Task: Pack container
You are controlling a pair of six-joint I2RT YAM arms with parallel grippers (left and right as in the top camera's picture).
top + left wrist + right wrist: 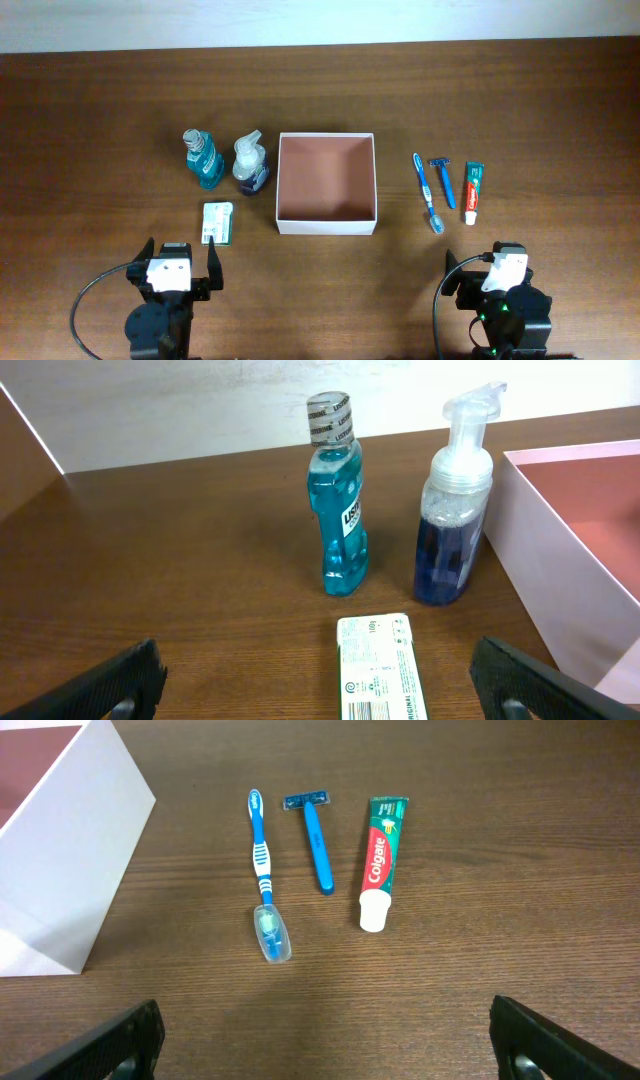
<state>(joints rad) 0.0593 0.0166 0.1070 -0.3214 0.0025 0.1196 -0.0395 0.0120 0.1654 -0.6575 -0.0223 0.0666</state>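
The container (327,224) sits empty at frame centre, with both grippers, left (181,262) and right (330,1045), spread wide along the bottom edge. Likely trouble: the tall mouthwash bottle (203,160) toppling if nudged high — or the thin razor (443,180) slipping from a shallow pinch.

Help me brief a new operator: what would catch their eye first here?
The big empty box sits in the middle. Left of it stand a blue mouthwash bottle and a pump bottle, with a small packet in front of them. Right of it lie a toothbrush, razor and toothpaste side by side.
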